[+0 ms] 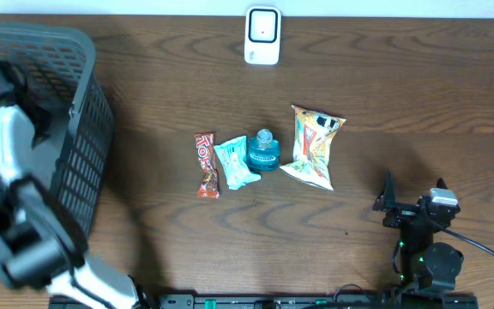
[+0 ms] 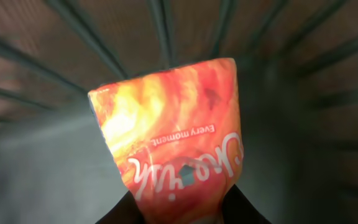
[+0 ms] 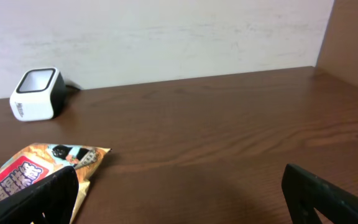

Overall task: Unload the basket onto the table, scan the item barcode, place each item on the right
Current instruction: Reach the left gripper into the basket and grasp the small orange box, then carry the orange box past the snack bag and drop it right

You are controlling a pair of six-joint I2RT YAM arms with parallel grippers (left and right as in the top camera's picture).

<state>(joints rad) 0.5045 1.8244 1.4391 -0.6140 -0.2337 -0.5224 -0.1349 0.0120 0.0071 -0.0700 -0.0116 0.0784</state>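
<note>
Overhead: a dark wood worktop [image 1: 401, 77] carries a grey basket [image 1: 84, 163] at the left edge and a white scanner [image 1: 262, 36] at top centre.
Left wrist: the left tool [image 2: 185, 214] pinches an orange packet [image 2: 173, 130] inside the basket, frame centre.
Right wrist: the right tool [image 3: 179, 199] gapes wide, empty, before a pale wall [image 3: 166, 31].

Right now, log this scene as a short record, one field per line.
left gripper: shut on orange snack packet, inside the basket
right gripper: open, empty
scanner: white, at the far edge of the table
loose items, left to right: red bar wrapper, pale teal packet, teal bottle, chip bag
barcode: none visible on the held packet's facing side
scan: not yet done
</note>
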